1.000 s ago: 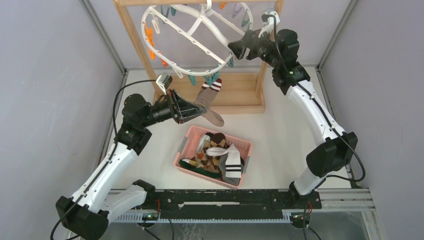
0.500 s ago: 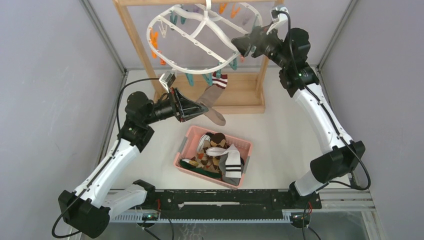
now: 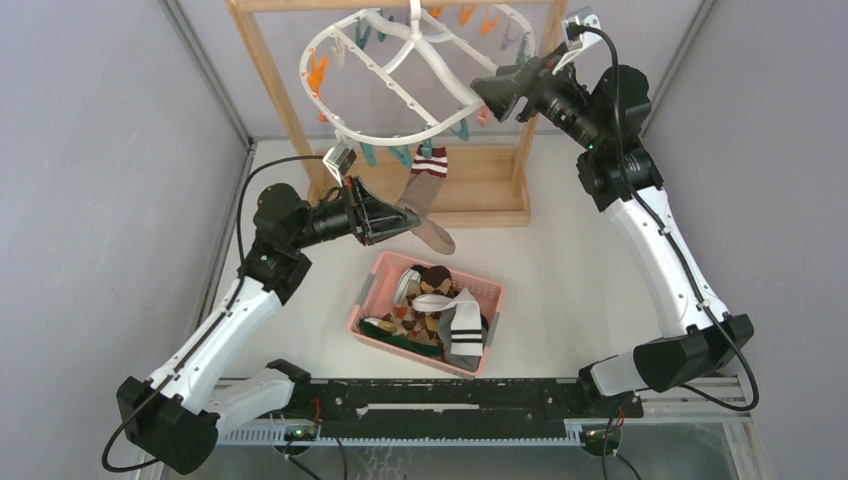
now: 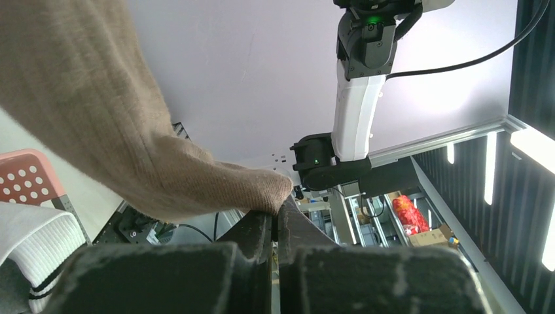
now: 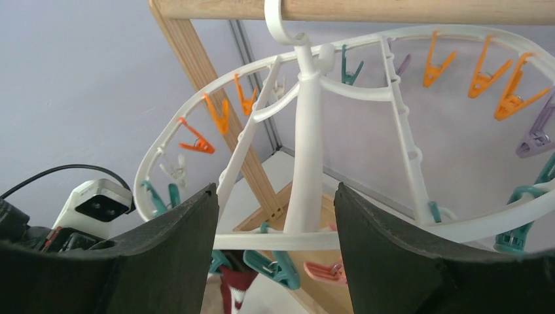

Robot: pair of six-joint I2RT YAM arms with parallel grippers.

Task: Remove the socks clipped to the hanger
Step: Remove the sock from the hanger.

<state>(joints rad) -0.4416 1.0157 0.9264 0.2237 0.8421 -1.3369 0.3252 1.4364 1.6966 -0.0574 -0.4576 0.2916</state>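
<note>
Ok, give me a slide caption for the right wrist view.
Open right end effector straddling the hanger rim, orange clips empty.

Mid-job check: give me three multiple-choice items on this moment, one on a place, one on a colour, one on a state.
1. The loose socks lie: A in the pink basket; B on a shelf; C on the floor.
2. The sock in the left pincer is: A red; B beige; C grey.
3. The left pincer is: A shut on the sock; B wide open; C out of view.
Key: 1A, they pile in the basket; 2B, beige fabric fills the left wrist view; 3A, its fingers meet on the sock's heel.
</note>
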